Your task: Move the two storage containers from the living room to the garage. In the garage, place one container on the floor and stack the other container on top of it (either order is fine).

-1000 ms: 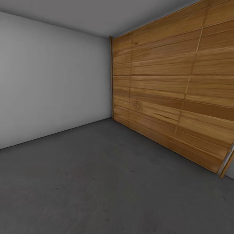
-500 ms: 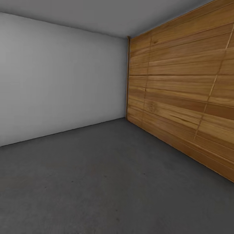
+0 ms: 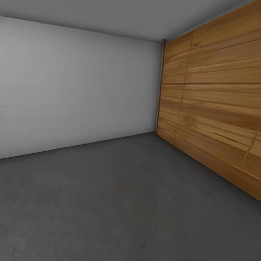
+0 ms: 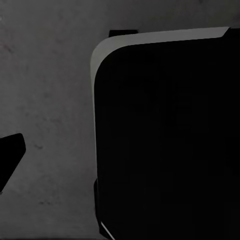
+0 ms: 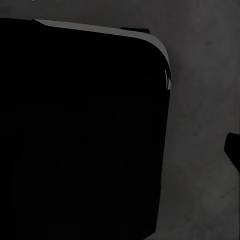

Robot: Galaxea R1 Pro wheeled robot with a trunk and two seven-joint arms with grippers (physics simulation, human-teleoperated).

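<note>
In garage — grey floor [image 3: 119, 203], pale wall [image 3: 72, 90], wooden door [image 3: 214, 108]; gripper state on either arm — cannot tell.

Black rounded base panel [image 4: 165, 140], pale edge
</note>
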